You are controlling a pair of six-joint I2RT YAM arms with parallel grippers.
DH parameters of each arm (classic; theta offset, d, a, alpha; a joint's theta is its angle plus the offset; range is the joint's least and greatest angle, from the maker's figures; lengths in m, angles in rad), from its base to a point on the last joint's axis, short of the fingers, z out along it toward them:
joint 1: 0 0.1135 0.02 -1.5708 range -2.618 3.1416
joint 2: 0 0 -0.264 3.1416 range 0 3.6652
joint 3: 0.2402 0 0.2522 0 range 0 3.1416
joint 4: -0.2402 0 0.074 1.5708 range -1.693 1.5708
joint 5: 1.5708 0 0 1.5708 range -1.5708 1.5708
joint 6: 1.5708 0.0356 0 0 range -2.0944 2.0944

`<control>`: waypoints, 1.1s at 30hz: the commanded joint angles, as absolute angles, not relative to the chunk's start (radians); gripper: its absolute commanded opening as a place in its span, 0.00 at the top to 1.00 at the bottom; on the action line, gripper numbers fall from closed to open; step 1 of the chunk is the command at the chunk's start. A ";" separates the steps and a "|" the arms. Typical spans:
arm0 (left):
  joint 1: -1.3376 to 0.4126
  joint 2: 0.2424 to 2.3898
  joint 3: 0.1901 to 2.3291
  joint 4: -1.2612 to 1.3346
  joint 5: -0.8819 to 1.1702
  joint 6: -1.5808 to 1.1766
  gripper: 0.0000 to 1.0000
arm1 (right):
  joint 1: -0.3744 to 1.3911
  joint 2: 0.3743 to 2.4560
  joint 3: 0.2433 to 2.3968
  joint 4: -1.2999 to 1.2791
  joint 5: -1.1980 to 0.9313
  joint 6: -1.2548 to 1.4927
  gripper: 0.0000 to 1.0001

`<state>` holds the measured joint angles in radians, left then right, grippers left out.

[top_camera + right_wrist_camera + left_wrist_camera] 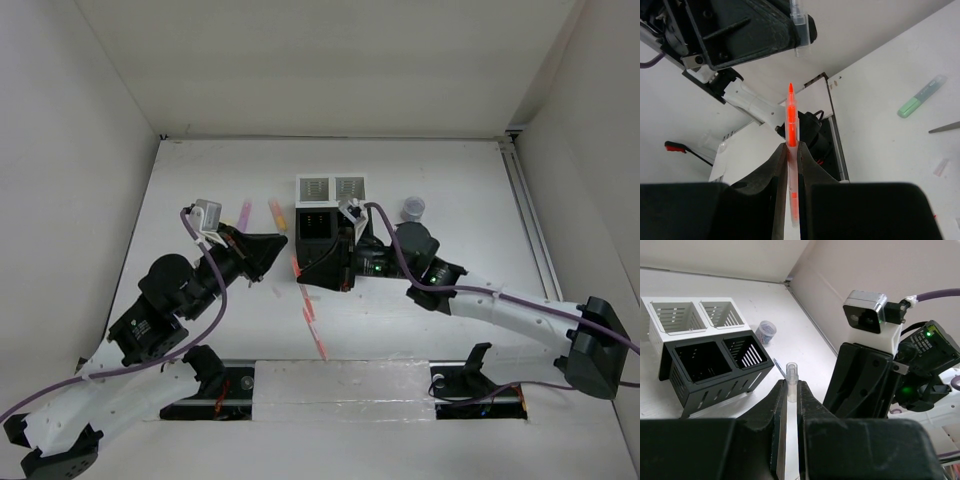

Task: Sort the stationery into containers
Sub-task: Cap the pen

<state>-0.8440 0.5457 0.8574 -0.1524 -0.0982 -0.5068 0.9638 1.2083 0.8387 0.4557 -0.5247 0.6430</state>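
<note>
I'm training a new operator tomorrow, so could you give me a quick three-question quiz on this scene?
1. True or false: the left gripper is empty.
2. The right gripper holds: A a ruler; B an orange-red pen; C an eraser.
3. Fill in: the mesh organiser has two black compartments and ____ white ones.
Key: 1 false, it clamps a short clear pen cap; 2 B; 3 two.
</note>
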 commanded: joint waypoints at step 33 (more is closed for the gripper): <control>-0.842 0.541 0.847 -0.092 -0.081 -0.518 1.00 | 0.971 1.273 0.923 0.563 -0.512 0.614 1.00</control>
<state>-0.8440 0.5518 0.8455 -0.1455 -0.0929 -0.5140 0.9638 1.2724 0.8692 0.4870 -0.5194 0.6315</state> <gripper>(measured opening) 0.036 0.145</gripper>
